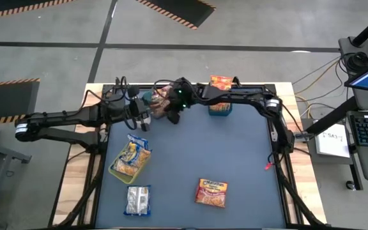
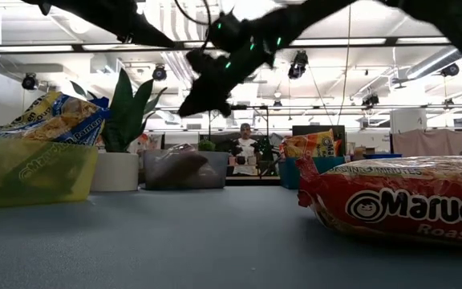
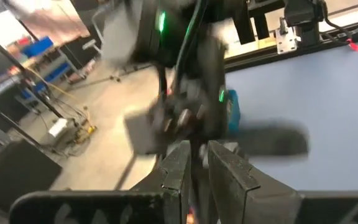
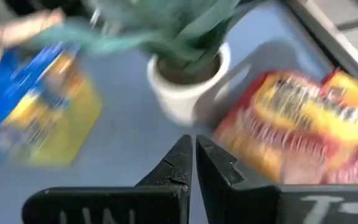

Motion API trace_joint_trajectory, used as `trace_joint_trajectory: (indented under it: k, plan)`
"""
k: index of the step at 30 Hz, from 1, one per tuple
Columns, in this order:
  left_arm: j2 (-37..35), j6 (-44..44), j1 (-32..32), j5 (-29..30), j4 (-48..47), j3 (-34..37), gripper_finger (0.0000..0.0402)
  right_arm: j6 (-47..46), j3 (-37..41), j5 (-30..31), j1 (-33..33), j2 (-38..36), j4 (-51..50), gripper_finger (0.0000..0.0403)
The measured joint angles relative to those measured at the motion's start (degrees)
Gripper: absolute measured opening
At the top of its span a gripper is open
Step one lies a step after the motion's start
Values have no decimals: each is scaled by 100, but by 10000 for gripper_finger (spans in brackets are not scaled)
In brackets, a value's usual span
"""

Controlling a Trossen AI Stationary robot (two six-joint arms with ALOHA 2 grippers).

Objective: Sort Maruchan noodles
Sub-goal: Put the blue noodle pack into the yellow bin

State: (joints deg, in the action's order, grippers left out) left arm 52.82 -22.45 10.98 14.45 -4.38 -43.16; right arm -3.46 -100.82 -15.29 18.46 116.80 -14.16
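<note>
Maruchan noodles lie about the blue mat. An orange-red packet (image 1: 211,192) and a whitish packet (image 1: 138,199) lie flat near the front edge. Yellow-and-blue packets stick out of a yellow bin (image 1: 115,170). An orange packet (image 1: 221,82) stands in a blue bin (image 1: 221,110) at the far edge. My right gripper (image 1: 173,117) hangs shut above the far middle, next to a clear bin (image 2: 184,170), with nothing in it. My left gripper (image 1: 144,120) hovers just to its left with its fingers (image 3: 178,168) close together and nothing visible between them.
A potted plant in a white pot (image 4: 188,87) stands at the far left beside the clear bin. The right arm's wrist (image 3: 185,81) hangs right in front of my left gripper. Bare mat (image 1: 235,153) spreads over the middle and right. A person stands in the room beyond the table.
</note>
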Motion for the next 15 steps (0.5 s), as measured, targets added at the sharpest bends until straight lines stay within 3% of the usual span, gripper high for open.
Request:
trace_joint_trajectory:
  k: [7,11,15]
  plan:
    - [0,489,-122,-4,-94,0,39,502,382,-58,-593,-1071,-2483,12]
    - [0,750,-159,-212,-59,0,39,277,1052,-382,-1017,-1677,-2883,12]
    - [18,1175,-163,-1044,189,0,39,-246,1749,-434,-1555,-2118,-2902,12]
